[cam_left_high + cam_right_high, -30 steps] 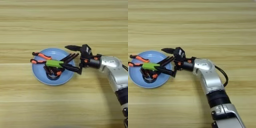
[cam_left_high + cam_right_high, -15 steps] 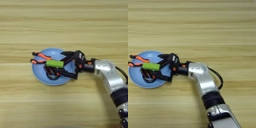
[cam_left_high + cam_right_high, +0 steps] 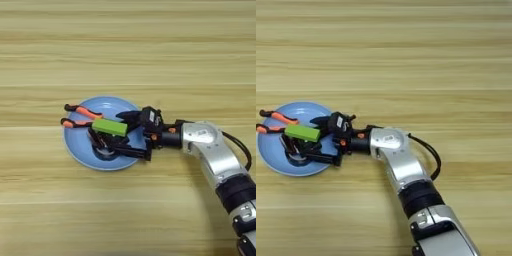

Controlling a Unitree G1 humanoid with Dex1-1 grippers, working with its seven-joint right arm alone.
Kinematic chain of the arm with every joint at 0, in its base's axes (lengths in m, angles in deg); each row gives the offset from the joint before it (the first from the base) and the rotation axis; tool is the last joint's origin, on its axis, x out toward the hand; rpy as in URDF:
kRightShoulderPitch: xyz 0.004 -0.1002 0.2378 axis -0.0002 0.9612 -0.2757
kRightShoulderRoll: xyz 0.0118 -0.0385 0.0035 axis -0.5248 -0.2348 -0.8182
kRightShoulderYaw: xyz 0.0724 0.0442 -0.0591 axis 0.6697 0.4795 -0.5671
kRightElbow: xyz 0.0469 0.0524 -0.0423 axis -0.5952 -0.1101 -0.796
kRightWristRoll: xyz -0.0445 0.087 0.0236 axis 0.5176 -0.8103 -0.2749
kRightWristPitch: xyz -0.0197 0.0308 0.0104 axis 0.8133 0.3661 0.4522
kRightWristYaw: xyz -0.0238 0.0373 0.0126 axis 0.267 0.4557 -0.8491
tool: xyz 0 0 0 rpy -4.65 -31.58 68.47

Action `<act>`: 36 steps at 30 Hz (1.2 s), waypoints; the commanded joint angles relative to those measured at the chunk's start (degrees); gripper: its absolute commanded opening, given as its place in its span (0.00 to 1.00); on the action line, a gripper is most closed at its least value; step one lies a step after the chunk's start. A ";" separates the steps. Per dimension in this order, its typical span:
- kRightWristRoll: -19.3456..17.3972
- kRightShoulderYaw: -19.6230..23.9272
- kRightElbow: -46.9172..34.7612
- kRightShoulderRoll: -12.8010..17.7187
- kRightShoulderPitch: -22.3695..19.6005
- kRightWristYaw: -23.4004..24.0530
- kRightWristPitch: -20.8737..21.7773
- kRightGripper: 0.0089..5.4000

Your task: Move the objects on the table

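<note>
A round light-blue plate [image 3: 81, 149] lies at the table's left centre. On it, orange-handled pliers [image 3: 79, 110] lie with their handles to the left, and a bright green block [image 3: 109, 127] rests on top of a black clamp [image 3: 101, 146]. My right gripper [image 3: 123, 135] reaches in over the plate from the right and is open. One black finger [image 3: 128, 116] passes behind the block's right end. The other finger [image 3: 131, 152] lies in front of it, over the clamp. In the right eye view, the block [image 3: 302, 132] sits just left of the gripper [image 3: 317, 140].
The silver forearm [image 3: 207, 150] with its black cable slants from the plate to the bottom right corner. Light wood table [image 3: 150, 55] with plank grain surrounds the plate on all sides.
The gripper has moved left from the plate's right rim to over the plate, its fingers now straddling the green block's right end. The plate and its contents stay put.
</note>
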 commanded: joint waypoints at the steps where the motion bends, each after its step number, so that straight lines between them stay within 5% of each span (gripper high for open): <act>1: 0.19 1.04 -0.68 0.77 -3.96 1.90 0.74 0.77; 22: -0.20 1.63 1.89 0.86 -5.14 1.96 2.68 0.29; 36: -0.52 1.84 3.02 0.78 -5.49 1.94 3.37 0.28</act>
